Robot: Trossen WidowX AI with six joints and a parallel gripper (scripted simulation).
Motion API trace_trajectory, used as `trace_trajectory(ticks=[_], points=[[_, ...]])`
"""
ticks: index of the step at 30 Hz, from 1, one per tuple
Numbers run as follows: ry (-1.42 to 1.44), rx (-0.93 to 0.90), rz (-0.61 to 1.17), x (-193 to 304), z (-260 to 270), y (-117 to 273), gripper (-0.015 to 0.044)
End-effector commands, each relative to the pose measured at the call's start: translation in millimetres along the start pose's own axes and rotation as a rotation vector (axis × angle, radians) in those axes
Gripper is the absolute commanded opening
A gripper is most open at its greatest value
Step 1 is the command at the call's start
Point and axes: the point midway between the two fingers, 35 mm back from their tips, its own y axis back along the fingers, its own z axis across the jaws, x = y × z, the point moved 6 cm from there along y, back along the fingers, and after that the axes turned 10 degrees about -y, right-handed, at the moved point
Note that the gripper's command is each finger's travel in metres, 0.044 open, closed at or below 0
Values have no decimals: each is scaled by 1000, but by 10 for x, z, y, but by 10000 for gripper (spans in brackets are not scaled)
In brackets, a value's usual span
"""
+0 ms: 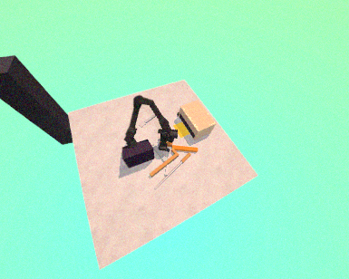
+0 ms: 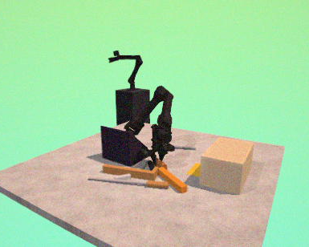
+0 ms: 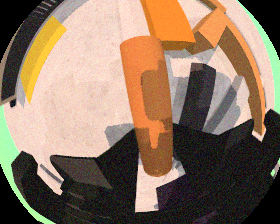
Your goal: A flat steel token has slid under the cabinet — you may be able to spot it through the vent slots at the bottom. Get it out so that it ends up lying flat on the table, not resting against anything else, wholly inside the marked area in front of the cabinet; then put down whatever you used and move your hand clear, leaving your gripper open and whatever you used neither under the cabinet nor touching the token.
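My gripper [image 1: 167, 146] [image 2: 160, 162] [image 3: 152, 129] is low over the table in front of the dark base box, shut on an upright-looking orange round handle [image 3: 145, 90]. The handle's far end and whatever is fixed to it are hard to make out. The tan cabinet [image 1: 198, 119] [image 2: 221, 172] stands beyond, with its dark slotted front facing the arm. The yellow marked area [image 1: 181, 129] [image 2: 193, 170] [image 3: 40, 62] lies on the table in front of it. No token can be made out in any view.
A thick orange bar [image 1: 186, 149] [image 2: 173, 180] [image 3: 168, 22] and an angled orange bar [image 1: 162, 166] [image 2: 128, 172] [image 3: 248, 75] lie close by the gripper. A thin rod with an orange handle [image 1: 186, 158] [image 2: 157, 184] lies beyond them. A grey rod [image 1: 148, 120] [image 2: 185, 148] lies behind the arm.
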Motion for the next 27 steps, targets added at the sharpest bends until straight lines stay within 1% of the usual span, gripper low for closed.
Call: trace_trajectory(ticks=[1,18,27], points=[[-10,15,-8,-41,-97,9,0],[-10,16,-9,-123,-294,14,0],[-10,16,-9,-130,-298,14,0]])
